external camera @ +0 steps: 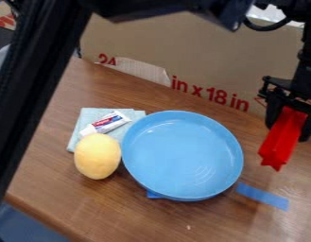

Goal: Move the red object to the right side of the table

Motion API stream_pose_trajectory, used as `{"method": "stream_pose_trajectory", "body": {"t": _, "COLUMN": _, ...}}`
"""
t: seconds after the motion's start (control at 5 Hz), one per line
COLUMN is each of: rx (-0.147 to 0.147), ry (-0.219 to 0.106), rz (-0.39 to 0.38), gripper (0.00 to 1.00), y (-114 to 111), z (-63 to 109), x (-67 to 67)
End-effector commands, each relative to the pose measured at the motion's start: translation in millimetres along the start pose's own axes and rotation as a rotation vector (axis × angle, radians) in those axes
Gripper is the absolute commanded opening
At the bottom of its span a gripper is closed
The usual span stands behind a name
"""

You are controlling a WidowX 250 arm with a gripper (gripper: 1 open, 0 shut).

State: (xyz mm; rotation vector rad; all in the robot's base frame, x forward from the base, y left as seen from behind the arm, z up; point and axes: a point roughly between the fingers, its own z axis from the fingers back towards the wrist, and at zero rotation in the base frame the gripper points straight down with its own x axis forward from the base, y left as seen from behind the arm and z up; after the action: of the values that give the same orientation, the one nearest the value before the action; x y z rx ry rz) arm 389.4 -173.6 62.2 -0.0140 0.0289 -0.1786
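Fingers of the gripper (289,106) clasp the red block (280,141) upright, just right of the blue plate (183,156); lowering it gently onto bare counter (69,95) avoids tipping.

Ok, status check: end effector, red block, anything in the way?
End effector clamped on red block, block hanging right of blue plate. Above table, not set down. Blue tape strip lies below; otherwise nothing in the way.
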Motion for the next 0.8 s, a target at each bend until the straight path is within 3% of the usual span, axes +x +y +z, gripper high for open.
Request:
{"method": "stream_pose_trajectory", "body": {"t": 0.0, "rx": -0.029, "ry": -0.075, "rz": 0.000, "gripper": 0.00, "y": 1.2, "z": 22.4, "x": 8.1}}
{"method": "stream_pose_trajectory", "body": {"t": 0.2, "rx": -0.021, "ry": -0.068, "rz": 0.012, "gripper": 0.00, "y": 2.3, "z": 14.9, "x": 1.5}}
{"method": "stream_pose_trajectory", "body": {"t": 0.4, "rx": -0.018, "ry": -0.060, "rz": 0.009, "gripper": 1.00, "y": 1.6, "z": 16.8, "x": 1.2}}
{"method": "stream_pose_trajectory", "body": {"t": 0.6, "rx": -0.005, "ry": -0.059, "rz": 0.001, "gripper": 1.00, "y": -5.0, "z": 24.0, "x": 5.9}}
